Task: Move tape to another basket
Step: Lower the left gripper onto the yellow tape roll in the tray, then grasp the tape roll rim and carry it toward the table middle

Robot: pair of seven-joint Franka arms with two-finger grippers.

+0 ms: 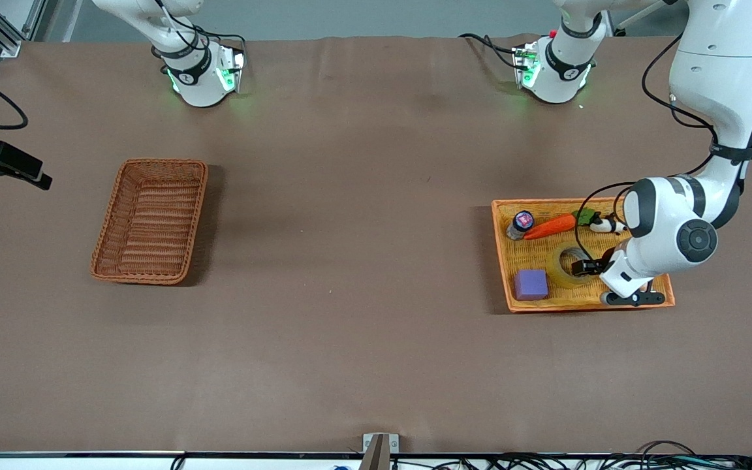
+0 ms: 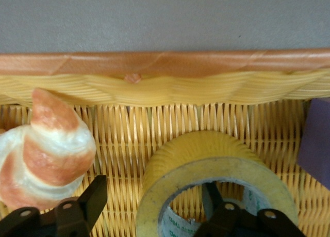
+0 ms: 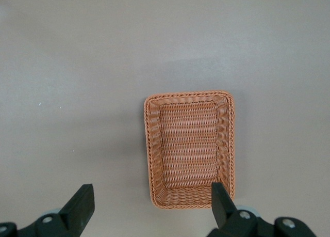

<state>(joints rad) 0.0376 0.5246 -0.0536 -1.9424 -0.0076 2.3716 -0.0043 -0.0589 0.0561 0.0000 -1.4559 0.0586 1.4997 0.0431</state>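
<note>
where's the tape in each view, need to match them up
Front view: the tape lies in the yellow tray, beside the purple block, at the left hand.
Left wrist view: tape low in the picture, one finger inside its hole.
Right wrist view: not in it.
Shared landmark: the purple block.

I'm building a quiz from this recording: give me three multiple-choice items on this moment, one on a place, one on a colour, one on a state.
1. Where does the tape lie?
A. in the brown basket
B. in the orange tray
C. on the bare table

2. What colour is the block beside the tape?
A. purple
B. green
C. red

3. How does the left gripper stand at the tape?
A. high above it
B. shut beside it
C. one finger in its hole, one outside its wall

Answers: 1 B, the roll sits on the orange tray, while the brown basket holds nothing. 2 A, the front view shows it purple. 3 C, the left wrist view shows the fingers straddling the wall.
</note>
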